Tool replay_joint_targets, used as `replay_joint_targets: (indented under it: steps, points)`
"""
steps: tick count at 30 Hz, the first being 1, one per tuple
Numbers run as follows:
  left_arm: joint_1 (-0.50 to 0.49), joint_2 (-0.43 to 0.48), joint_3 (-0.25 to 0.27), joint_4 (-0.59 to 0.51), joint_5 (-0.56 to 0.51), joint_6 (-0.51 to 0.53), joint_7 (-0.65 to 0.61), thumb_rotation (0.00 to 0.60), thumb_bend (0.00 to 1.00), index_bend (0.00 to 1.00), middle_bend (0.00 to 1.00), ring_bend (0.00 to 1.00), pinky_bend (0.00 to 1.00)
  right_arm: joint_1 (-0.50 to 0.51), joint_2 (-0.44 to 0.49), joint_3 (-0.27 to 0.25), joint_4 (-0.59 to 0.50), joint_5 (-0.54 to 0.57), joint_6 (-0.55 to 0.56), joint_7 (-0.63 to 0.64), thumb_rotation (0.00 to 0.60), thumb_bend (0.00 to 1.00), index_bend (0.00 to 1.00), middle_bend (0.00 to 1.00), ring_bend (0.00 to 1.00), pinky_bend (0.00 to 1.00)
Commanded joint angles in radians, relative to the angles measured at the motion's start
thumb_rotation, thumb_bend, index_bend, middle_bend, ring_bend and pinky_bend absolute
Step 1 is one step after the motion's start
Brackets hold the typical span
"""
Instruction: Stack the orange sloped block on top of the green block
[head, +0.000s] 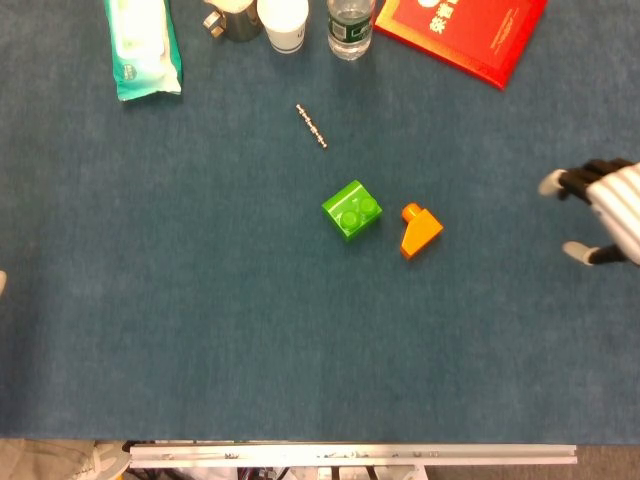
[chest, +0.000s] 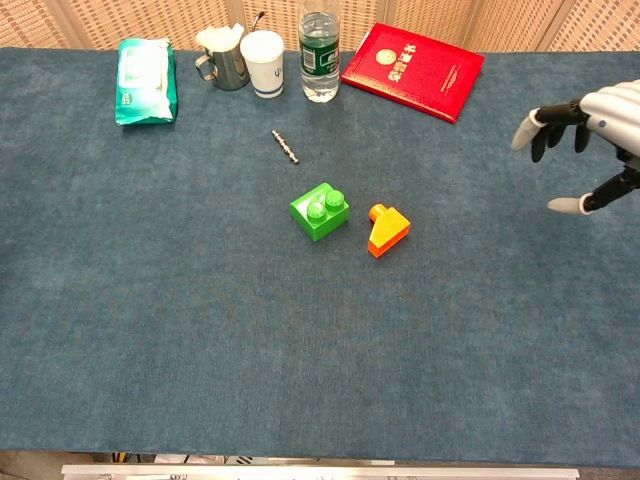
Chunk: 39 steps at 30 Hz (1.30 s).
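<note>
**Your right hand is spread and empty, off to the side of the blocks**

Head view: your right hand (head: 605, 215) sits at the right edge, fingers apart, grasping nothing and touching nothing. The orange sloped block (head: 420, 231) lies well to its left on the desk (head: 200, 320), and the green block (head: 351, 210) is just beyond that, close beside it but apart.

Chest view: the same right hand (chest: 590, 140) hovers released, fingers (chest: 545, 125) splayed above the desk (chest: 200, 330). Orange sloped block (chest: 387, 230) and green block (chest: 320, 211) lie well to its left. Your left hand does not appear here.
</note>
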Motion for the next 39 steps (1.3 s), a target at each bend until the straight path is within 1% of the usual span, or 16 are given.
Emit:
replay_joint_targets:
  steps: [1,7,17,28,39]
  points:
    - [0.001,0.001,0.000,-0.003,0.003,0.002,0.000,0.600,0.22,0.23,0.33,0.33,0.24,0.042,-0.037,0.012,0.026,0.017,-0.048,-0.007,0.600,0.12,0.33,0.46,0.36,0.44]
    - [0.004,0.002,0.001,-0.007,0.004,0.004,0.003,0.600,0.22,0.23,0.33,0.33,0.24,0.122,-0.110,0.022,0.083,0.057,-0.146,-0.011,0.600,0.12,0.33,0.46,0.35,0.44]
    - [0.010,0.003,0.001,-0.003,-0.001,0.006,0.001,0.600,0.22,0.23,0.33,0.33,0.24,0.223,-0.236,0.040,0.183,0.133,-0.249,-0.047,0.600,0.12,0.33,0.45,0.33,0.44]
    - [0.015,0.002,0.000,0.007,-0.008,0.005,-0.006,0.600,0.22,0.23,0.33,0.33,0.24,0.319,-0.351,0.065,0.288,0.229,-0.330,-0.059,0.600,0.12,0.33,0.45,0.33,0.44]
    - [0.020,0.002,-0.001,0.012,-0.014,0.005,-0.011,0.600,0.22,0.23,0.33,0.33,0.24,0.387,-0.439,0.078,0.386,0.310,-0.366,-0.089,0.600,0.12,0.33,0.45,0.33,0.44]
